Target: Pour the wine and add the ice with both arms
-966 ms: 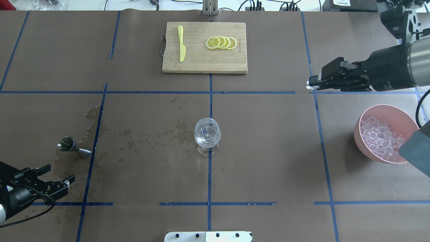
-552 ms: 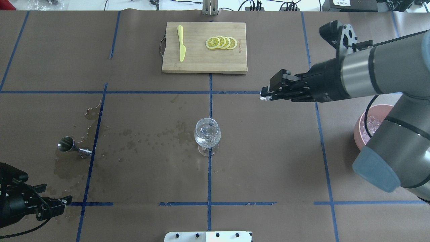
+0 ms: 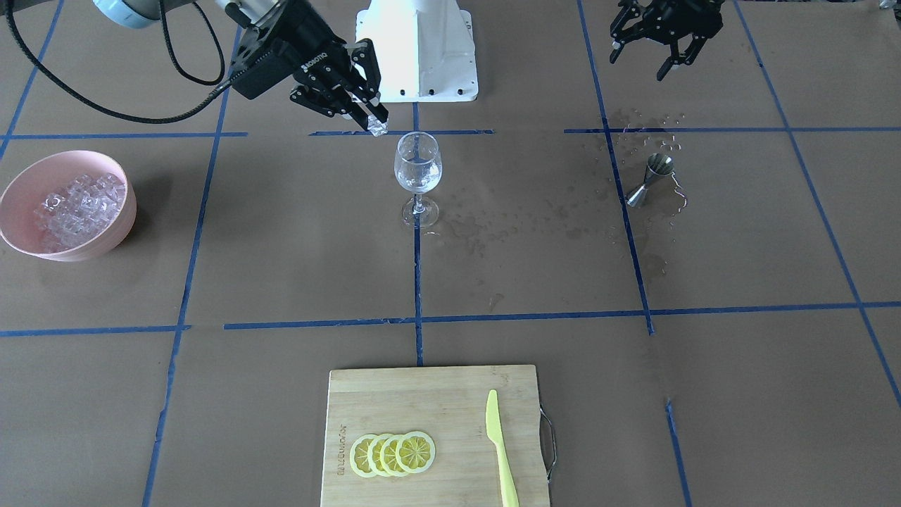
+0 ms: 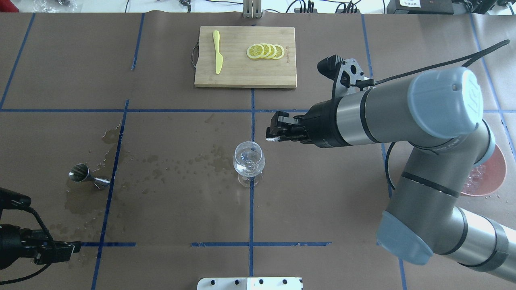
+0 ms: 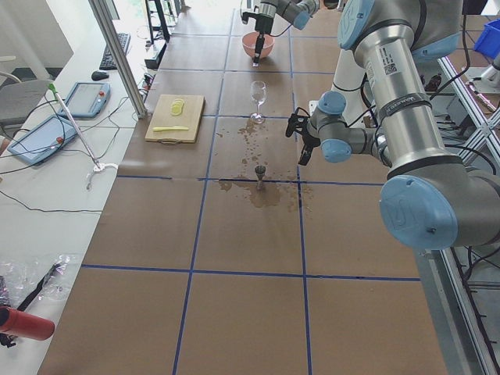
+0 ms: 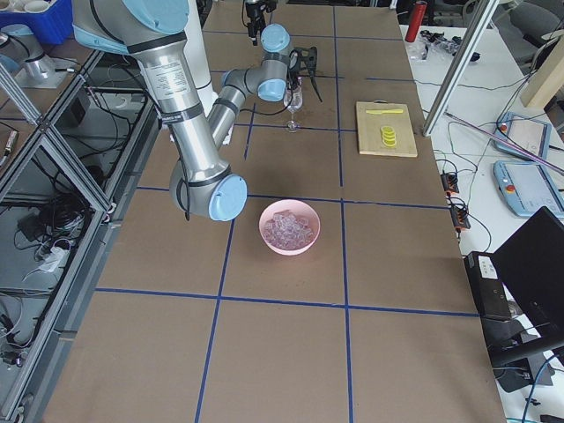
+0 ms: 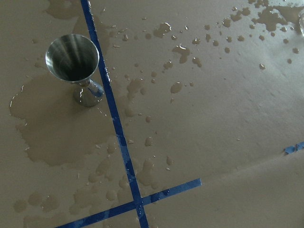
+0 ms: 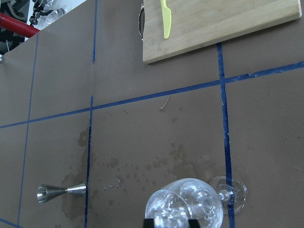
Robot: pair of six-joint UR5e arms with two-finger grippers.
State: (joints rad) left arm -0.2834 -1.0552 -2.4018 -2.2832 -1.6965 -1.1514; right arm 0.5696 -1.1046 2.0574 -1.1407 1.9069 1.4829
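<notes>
The wine glass (image 4: 249, 161) stands upright at the table's middle, with a little watery wine (image 3: 418, 182) in its bowl. My right gripper (image 4: 271, 139) is shut on one clear ice cube (image 3: 379, 127) and holds it in the air just to the right of the glass rim and above it. The right wrist view shows the glass (image 8: 185, 209) just beyond the fingertips. The pink bowl (image 3: 14, 183) holds several more ice cubes (image 3: 77, 201). My left gripper (image 3: 651, 56) is open and empty, drawn back near the base, behind the steel jigger (image 4: 80, 173).
Wet puddles and drops (image 7: 61, 133) lie around the jigger (image 7: 73, 59) and toward the glass. A bamboo cutting board (image 4: 234, 78) at the far side carries a yellow knife (image 4: 217, 52) and lemon slices (image 4: 266, 51). My right arm (image 4: 403, 108) hides part of the bowl (image 4: 494, 169).
My right arm swung from near the pink bowl leftward to the wine glass, carrying the ice cube. My left gripper drew back toward the near left corner, away from the jigger.
</notes>
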